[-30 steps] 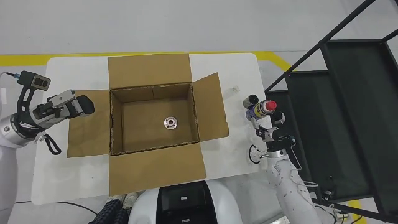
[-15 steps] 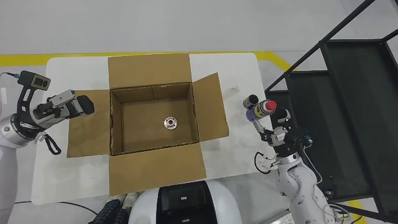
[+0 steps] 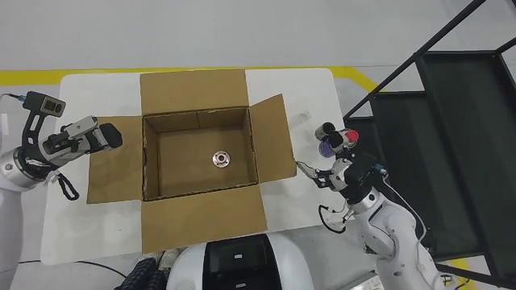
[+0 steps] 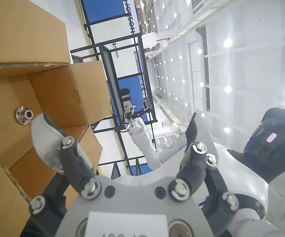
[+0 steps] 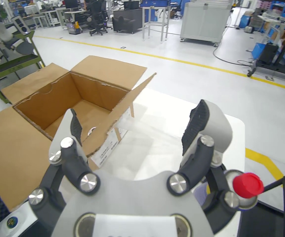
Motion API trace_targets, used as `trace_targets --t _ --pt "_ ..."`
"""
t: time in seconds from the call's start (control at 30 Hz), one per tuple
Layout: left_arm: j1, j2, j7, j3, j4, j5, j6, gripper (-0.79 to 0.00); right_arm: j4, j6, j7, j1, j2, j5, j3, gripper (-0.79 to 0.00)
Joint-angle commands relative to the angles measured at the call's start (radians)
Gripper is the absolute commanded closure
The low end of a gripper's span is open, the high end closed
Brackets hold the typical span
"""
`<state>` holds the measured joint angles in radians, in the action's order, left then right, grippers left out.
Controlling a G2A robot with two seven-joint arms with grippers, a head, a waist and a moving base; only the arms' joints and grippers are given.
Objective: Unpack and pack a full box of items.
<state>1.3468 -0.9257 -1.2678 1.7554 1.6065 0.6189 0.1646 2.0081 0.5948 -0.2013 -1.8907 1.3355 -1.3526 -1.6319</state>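
Right fingers point(image 5: 196, 124) withdrew boxward; spray can point(image 5: 247, 186) behind them.

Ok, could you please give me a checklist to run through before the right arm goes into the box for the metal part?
1. Box flaps open: ok.
2. Metal part alone on the box floor, unobstructed: ok.
3. Right claw open and empty: ok.
4. Left claw open, empty, outside the opening: ok.
5. Right flap tilted up between right claw and opening: not ok, go over it.
6. Red-capped can upright close by the right claw; clearance: cannot tell.
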Motion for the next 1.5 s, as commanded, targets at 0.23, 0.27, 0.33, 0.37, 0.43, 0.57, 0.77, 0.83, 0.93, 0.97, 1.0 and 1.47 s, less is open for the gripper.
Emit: trace_targets --t 0.23,0.27,0.33,0.37,0.43,0.57,0.77,0.83,0.93,0.97,1.0,1.47 --pt "0.000 0.000 0.000 0.000 0.000 0.000 0.000 -0.785 0.044 0.070 0.188 0.034 -0.007 0.081 0.050 -0.785" --pt "0.000 0.000 0.000 0.000 0.000 0.000 0.000 -0.785 0.044 0.070 0.188 0.034 -0.007 0.081 0.050 -0.785" --pt "0.000 0.000 0.000 0.000 0.000 0.000 0.000 -0.785 0.044 0.070 0.188 0.034 -0.007 0.081 0.050 -0.785" --pt "0.000 0.000 0.000 0.000 0.000 0.000 0.000 -0.785 0.044 0.070 0.188 0.034 -0.007 0.081 0.050 -0.785" --pt "0.000 0.000 0.000 0.000 0.000 0.000 0.000 -0.785 0.044 0.070 0.188 0.034 -0.007 0.081 0.050 -0.785" --pt "0.000 0.000 0.000 0.000 0.000 0.000 0.000 -0.785 0.044 0.070 0.188 0.034 -0.007 0.081 0.050 -0.785" --pt "0.000 0.000 0.000 0.000 0.000 0.000 0.000 -0.785 0.109 0.057 0.229 0.044 -0.010 0.003 0.094 -0.785" --pt "0.000 0.000 0.000 0.000 0.000 0.000 0.000 -0.785 0.141 0.056 0.278 0.070 -0.012 -0.023 0.133 -0.785" --pt "0.000 0.000 0.000 0.000 0.000 0.000 0.000 -0.785 0.172 0.058 0.425 0.136 -0.012 -0.059 0.220 -0.785" --pt "0.000 0.000 0.000 0.000 0.000 0.000 0.000 -0.785 0.175 0.053 0.486 0.165 -0.011 -0.060 0.255 -0.785" --pt "0.000 0.000 0.000 0.000 0.000 0.000 0.000 -0.785 0.164 0.042 0.560 0.196 -0.009 -0.055 0.293 -0.785" --pt "0.000 0.000 0.000 0.000 0.000 0.000 0.000 -0.785 -0.202 -0.240 1.140 0.696 0.052 0.074 0.626 -0.785"
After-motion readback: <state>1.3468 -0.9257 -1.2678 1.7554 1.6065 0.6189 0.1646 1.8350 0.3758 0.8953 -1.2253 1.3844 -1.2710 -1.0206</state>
